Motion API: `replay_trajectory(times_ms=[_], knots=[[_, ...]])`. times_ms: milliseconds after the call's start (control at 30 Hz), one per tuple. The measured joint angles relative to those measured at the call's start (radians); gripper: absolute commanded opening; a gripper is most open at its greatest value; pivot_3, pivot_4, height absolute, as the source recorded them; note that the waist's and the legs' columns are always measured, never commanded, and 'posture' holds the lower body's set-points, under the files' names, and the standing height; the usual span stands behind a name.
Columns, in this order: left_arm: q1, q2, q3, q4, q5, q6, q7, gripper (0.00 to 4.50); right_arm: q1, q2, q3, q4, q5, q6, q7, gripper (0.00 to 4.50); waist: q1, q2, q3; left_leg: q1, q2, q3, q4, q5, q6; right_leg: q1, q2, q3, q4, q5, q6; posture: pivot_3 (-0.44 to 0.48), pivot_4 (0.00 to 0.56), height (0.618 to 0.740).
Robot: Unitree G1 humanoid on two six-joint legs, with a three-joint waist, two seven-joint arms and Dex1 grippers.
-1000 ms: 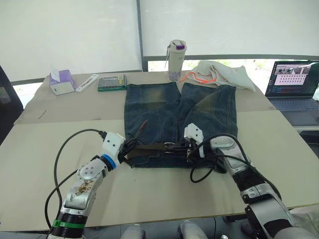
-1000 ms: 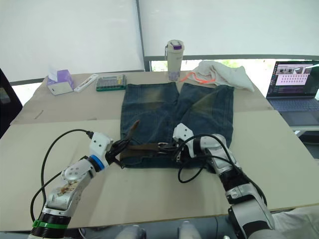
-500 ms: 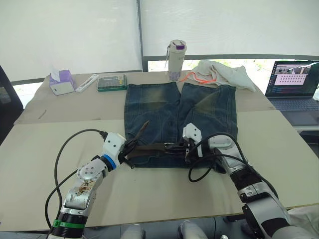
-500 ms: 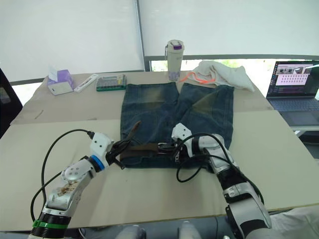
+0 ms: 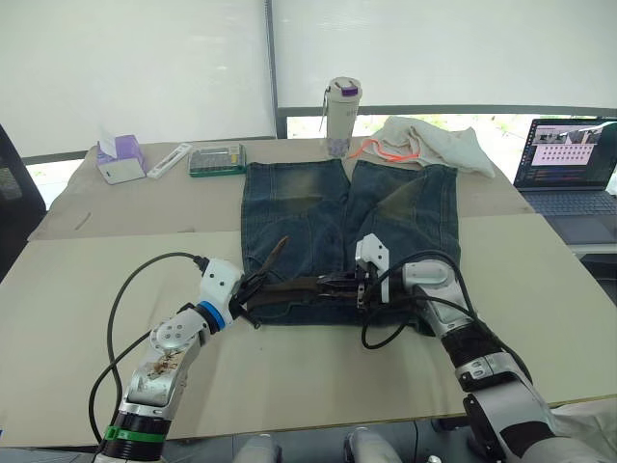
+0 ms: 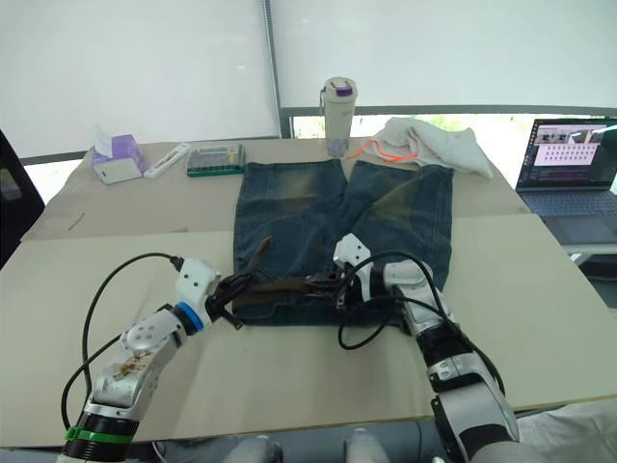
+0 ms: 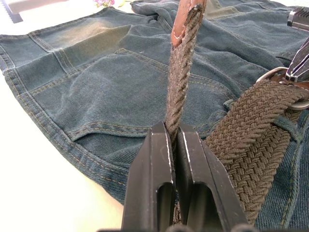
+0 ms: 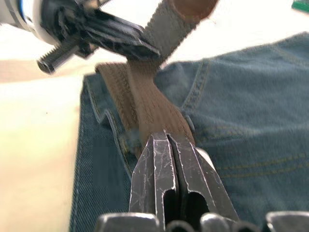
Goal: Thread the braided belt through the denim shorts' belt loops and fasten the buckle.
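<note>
The denim shorts (image 5: 299,207) lie flat on the table with the waistband nearest me. Along that waistband runs the braided belt (image 5: 289,287). My left gripper (image 5: 253,293) is shut on the belt's tail, and the leather-tipped end (image 7: 186,14) stands up over the shorts. My right gripper (image 5: 328,282) sits at the middle of the waistband, its fingers (image 8: 154,164) shut at the silver buckle (image 7: 271,74). The belt passes under those fingers. I cannot make out the belt loops under the strap.
At the table's far edge stand a bottle (image 5: 340,116), a cream cloth with orange trim (image 5: 429,143), a green box (image 5: 216,159) and a tissue box (image 5: 118,159). A laptop (image 5: 569,159) sits at the right. Black cables (image 5: 386,333) loop beside my right wrist.
My right gripper has edged a little further along the waistband toward the left one. The left gripper and the belt tail hold their place.
</note>
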Motion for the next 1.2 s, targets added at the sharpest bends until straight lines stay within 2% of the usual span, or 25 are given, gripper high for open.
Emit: replay_trajectory(times_ms=[600, 1200], knots=[[0.000, 0.000, 0.000, 0.000, 0.000, 0.006, -0.006, 0.00, -0.034, -0.003, 0.006, 0.077, -0.070, -0.053, -0.019, 0.03, -0.001, 0.000, 0.000, 0.000, 0.000, 0.000, 0.000, 0.000, 0.000, 0.000, 0.000, 0.000, 0.001, 0.000, 0.000, 0.000, 0.150, 0.740], [-0.003, 0.000, -0.003, 0.000, 0.004, 0.007, -0.010, 0.00, -0.058, -0.022, 0.072, 0.055, -0.143, -0.038, -0.019, 0.03, -0.003, 0.000, -0.003, 0.003, 0.000, 0.000, 0.000, 0.000, 0.000, 0.001, 0.000, 0.000, 0.001, 0.000, 0.000, 0.000, 0.150, 0.740]])
